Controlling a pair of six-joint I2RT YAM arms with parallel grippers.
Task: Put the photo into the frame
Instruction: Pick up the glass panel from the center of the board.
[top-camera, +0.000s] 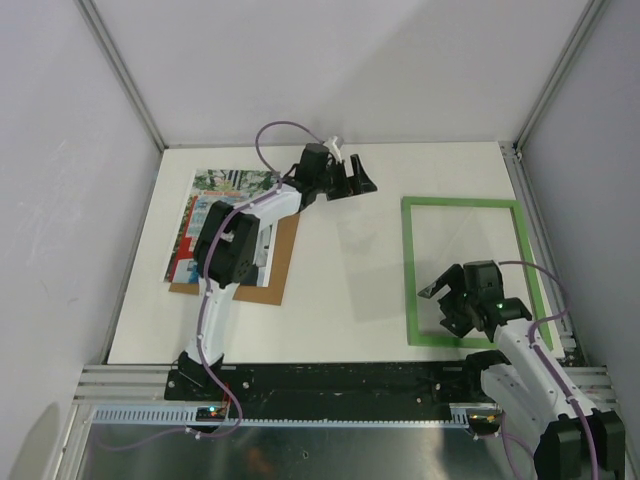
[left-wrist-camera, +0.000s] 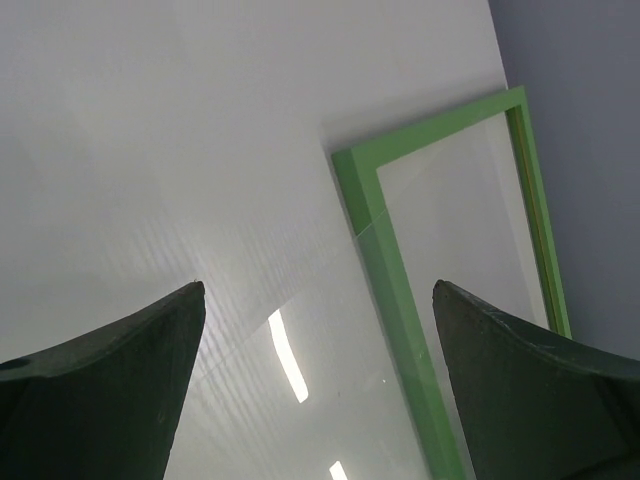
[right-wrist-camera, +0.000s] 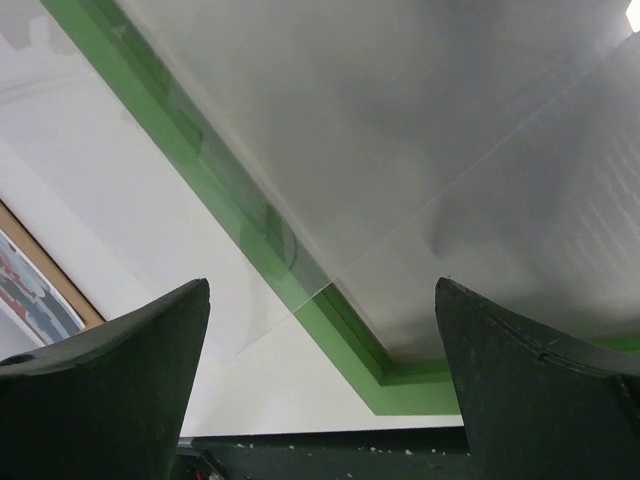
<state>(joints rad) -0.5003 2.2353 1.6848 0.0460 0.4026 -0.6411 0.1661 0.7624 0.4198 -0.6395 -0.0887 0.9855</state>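
Observation:
The green frame (top-camera: 411, 270) lies flat at the right of the table. It also shows in the left wrist view (left-wrist-camera: 385, 260) and the right wrist view (right-wrist-camera: 200, 170). A clear sheet (right-wrist-camera: 480, 200) lies skewed over the frame's left side, one corner crossing the green border. The photo (top-camera: 225, 184) lies at the far left on the brown backing board (top-camera: 282, 262), partly hidden by the left arm. My left gripper (top-camera: 355, 180) is open and empty, held over the table between photo and frame (left-wrist-camera: 318, 285). My right gripper (top-camera: 445, 300) is open and empty above the frame's near left corner (right-wrist-camera: 322, 282).
White walls and metal posts close in the table on three sides. The black mounting rail (top-camera: 340, 382) runs along the near edge. The photo's edge (right-wrist-camera: 30, 290) and board edge (right-wrist-camera: 60, 285) show at the left of the right wrist view.

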